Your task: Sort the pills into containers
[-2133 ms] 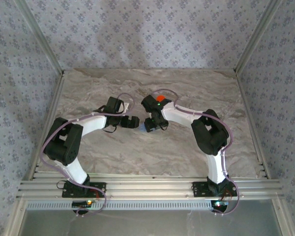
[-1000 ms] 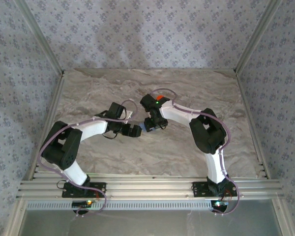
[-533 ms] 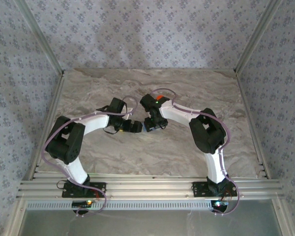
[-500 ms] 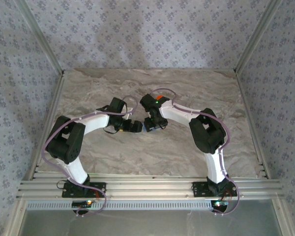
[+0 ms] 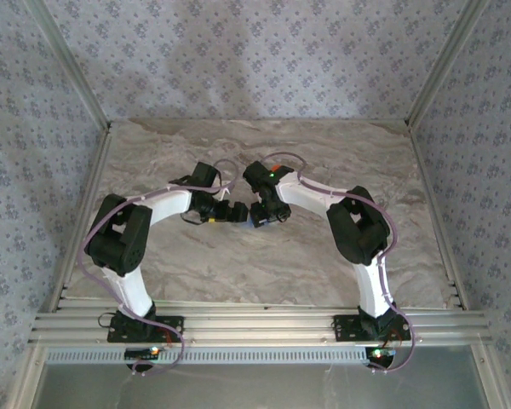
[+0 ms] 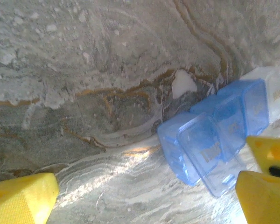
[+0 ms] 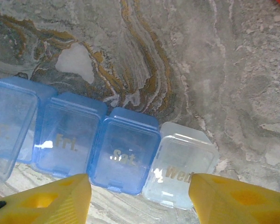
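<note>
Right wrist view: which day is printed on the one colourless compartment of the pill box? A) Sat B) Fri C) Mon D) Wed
D: the colourless compartment reads Wed, and it sits right beside the blue Sat compartment.

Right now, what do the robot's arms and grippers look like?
The left arm and right arm have white curved links and chunky black joints. A thin purple cable runs along each. Both end in blocky yellow fingers.
</note>
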### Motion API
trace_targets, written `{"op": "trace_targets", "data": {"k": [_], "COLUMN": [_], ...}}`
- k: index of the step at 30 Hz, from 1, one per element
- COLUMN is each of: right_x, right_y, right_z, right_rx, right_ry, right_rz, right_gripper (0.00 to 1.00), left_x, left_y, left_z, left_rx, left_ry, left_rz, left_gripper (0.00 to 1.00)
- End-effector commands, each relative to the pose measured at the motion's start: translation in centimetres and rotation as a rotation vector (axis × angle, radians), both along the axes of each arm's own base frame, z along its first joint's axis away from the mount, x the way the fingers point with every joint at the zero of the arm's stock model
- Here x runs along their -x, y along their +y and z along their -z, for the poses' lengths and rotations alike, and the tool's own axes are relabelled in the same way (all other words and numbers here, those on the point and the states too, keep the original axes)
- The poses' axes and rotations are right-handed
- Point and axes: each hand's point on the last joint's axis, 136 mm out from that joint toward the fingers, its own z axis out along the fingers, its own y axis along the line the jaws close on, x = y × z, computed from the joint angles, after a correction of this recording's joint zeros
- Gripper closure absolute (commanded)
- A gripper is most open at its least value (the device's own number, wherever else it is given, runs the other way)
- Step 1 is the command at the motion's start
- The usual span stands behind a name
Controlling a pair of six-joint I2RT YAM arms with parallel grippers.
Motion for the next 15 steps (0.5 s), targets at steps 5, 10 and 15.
{"op": "trace_targets", "data": {"k": [5, 10, 15], "right_x": [5.3, 3.7, 2.3], "right_y": [0.3, 0.9, 1.1], "right_z": [5.9, 2.9, -0.3], "right_rx": [0.008, -0.077, -0.157], "right_ry": [0.270, 0.221, 0.161], "right_rz": [-0.026, 0.008, 0.044], "right_gripper": [0.38, 0.38, 0.38], "left_x": [-5.6, -4.5, -3.5], "left_y": [0.3, 1.7, 2.4], "left_z": [-4.6, -6.2, -7.0], "left_rx": [0.045, 0.050, 0.044], "left_ry": [-0.230, -0.258, -0.276], "left_rz": [-0.066, -0.087, -0.081], "left_gripper": [0.00, 0.01, 0.01]}}
